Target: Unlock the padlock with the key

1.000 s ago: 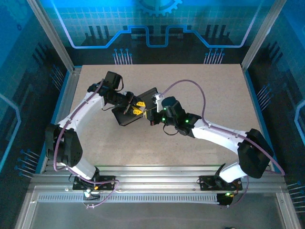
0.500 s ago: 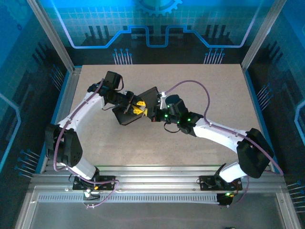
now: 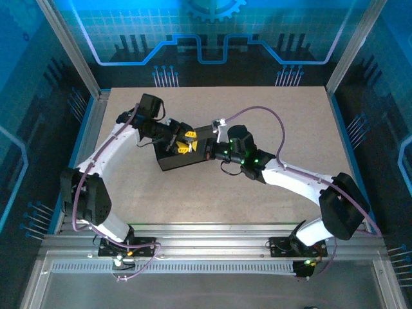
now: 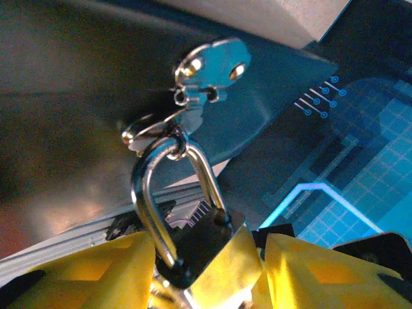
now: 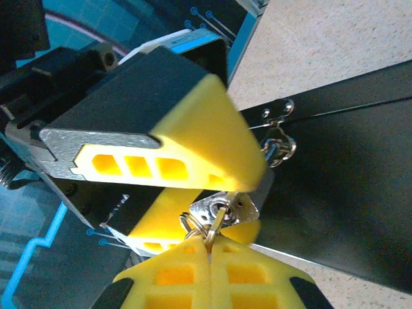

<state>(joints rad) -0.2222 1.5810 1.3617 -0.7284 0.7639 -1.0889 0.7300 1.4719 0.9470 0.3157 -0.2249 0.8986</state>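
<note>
Two sets: my right jaws clenched on key [image 5: 212, 233] at padlock [image 5: 226, 207] keyhole; my left jaws flank padlock, grip untellable.

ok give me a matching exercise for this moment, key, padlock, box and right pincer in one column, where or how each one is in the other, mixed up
Things:
1 key
2 padlock
3 box
4 right pincer

States:
a dark, lying on the table
b shut on the key
c shackle through the box's latch ring
d pinched at the padlock's keyhole end

Pairs: 1-d, 2-c, 3-a, 4-b
</note>
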